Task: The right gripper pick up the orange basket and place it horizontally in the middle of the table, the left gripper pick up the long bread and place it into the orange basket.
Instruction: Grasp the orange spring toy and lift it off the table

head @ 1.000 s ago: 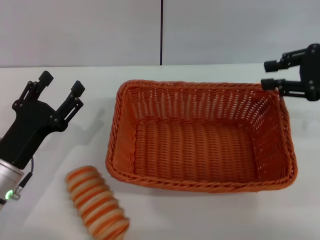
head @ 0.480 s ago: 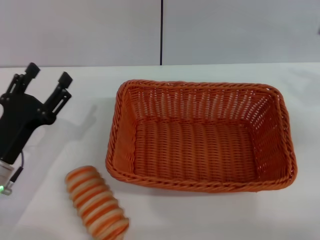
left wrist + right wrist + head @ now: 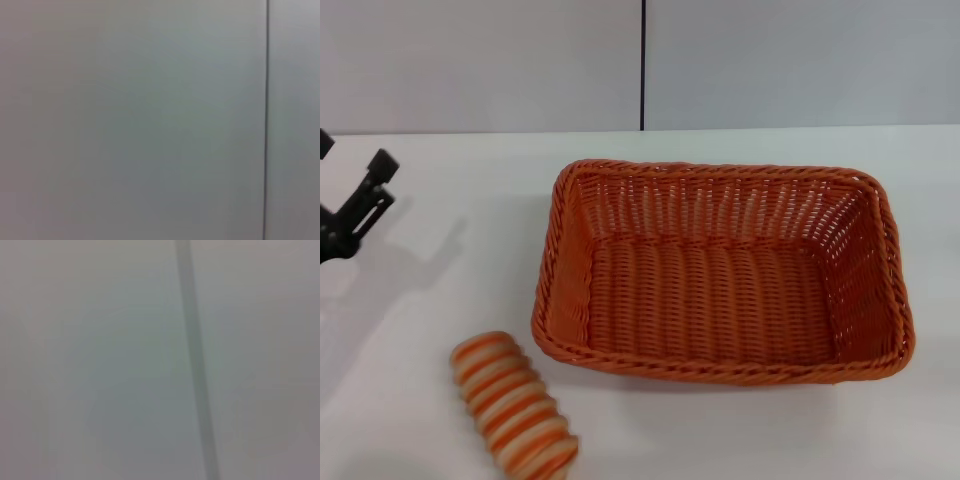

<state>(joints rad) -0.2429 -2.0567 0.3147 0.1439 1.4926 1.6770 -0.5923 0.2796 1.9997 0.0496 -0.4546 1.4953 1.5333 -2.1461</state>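
Both arms withdrawn: left gripper [image 3: 350,205] nearly out at table [image 3: 450,200] edge, opening unclear; right gripper gone. Orange basket [image 3: 720,275] centred, empty; long bread [image 3: 513,405] beside it. Risk: bread left unplaced.

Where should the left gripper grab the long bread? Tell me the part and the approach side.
Grip the long bread across its narrow middle, coming from above: it lies flat on the table, long axis diagonal, beside the orange basket, top exposed. The left gripper is at the far left edge.
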